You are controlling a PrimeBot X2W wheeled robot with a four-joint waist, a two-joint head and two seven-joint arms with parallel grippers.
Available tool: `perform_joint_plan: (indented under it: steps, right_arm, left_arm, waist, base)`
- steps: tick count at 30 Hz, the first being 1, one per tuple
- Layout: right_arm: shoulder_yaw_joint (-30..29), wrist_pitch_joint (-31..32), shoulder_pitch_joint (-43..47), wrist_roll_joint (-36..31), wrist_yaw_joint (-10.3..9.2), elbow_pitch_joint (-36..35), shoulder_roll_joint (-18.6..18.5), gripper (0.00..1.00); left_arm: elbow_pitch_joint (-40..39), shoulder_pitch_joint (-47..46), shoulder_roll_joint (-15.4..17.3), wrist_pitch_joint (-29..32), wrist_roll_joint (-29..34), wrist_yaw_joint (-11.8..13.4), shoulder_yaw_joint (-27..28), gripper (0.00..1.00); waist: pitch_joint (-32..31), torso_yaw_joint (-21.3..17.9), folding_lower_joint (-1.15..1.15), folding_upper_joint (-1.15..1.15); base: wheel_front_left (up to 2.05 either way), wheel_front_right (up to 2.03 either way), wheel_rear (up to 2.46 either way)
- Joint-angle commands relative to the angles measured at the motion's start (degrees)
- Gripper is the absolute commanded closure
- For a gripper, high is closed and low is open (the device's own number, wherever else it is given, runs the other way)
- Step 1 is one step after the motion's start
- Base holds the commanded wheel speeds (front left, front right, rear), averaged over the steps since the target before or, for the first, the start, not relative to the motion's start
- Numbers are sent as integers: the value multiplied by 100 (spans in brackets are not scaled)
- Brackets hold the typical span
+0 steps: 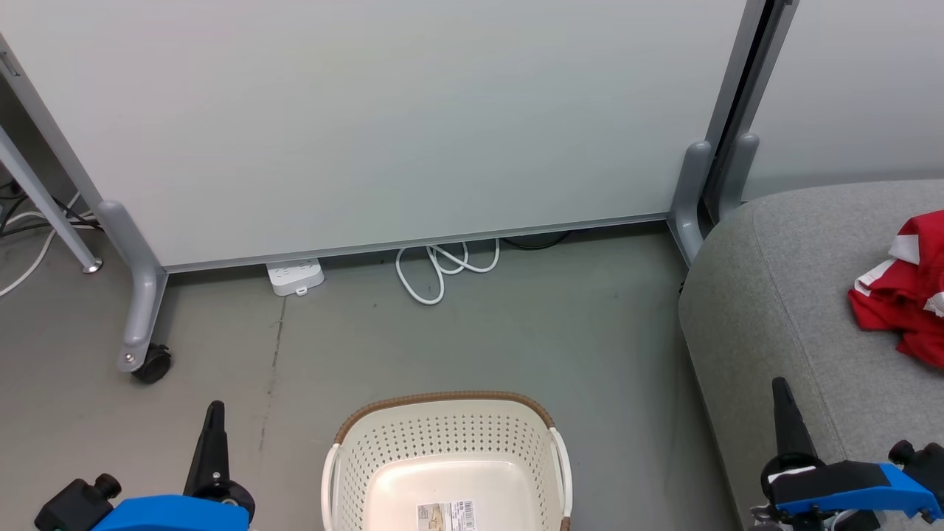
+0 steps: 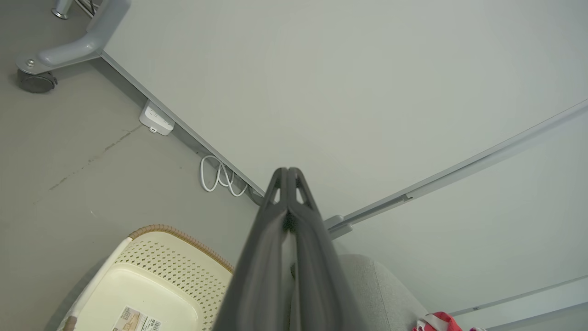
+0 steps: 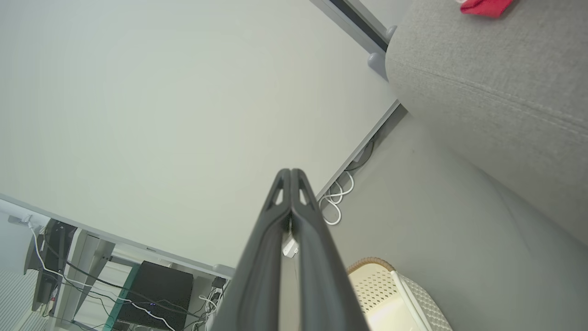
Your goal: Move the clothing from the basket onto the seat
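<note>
The left gripper (image 2: 287, 172) is clenched, its two dark fingers pressed flat against each other along their length. It hangs low at the robot's left, above the grey floor (image 1: 479, 339) and apart from the basket (image 1: 442, 402). The right gripper (image 3: 291, 172) is clamped the same way, tips touching, and it hovers by the rounded front edge of the seat (image 1: 774, 295) without gripping any cloth.

Between the two arms the basket stands on the floor. Its brown rim curves round the far side, its cream walls are dotted with holes, and a paper label (image 1: 446, 515) lies flat on its bare bottom. The seat, a big grey woven sofa, rises just to the robot's right of it. The clothing (image 1: 903, 302) lies crumpled on top of the cushion, bright red with white trim, well apart from the basket and beyond the right gripper.

The floor is smooth and dull, with a thin dark crack (image 1: 276, 339) running toward the robot. Across the back stands a pale partition panel (image 1: 369, 125) on grey feet, one ending in a black caster (image 1: 153, 363). Under its lower edge a white power strip (image 1: 295, 276) sits on the floor, and beside it is a looped white cable (image 1: 442, 269). A second panel (image 1: 848, 88) stands behind the sofa.
</note>
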Motion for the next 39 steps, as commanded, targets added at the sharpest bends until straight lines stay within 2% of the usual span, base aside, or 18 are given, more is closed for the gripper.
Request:
perform_joint_plan:
  steps: [1,39]
  right_arm:
    - [-27,39,-157,173,-2,-85,2,100]
    - [-143,612,-271,2393,-3,-151,18,100]
  left_arm:
    - [-81,-146,30,44,-158,-30,50,100]
    - [-156,-210,41,602,-2274,-111,331,100]
  waist:
    - [0,-2,0,0]
    - [0,-73,0,0]
  base:
    - [0,0,0]
    - [0,0,0]
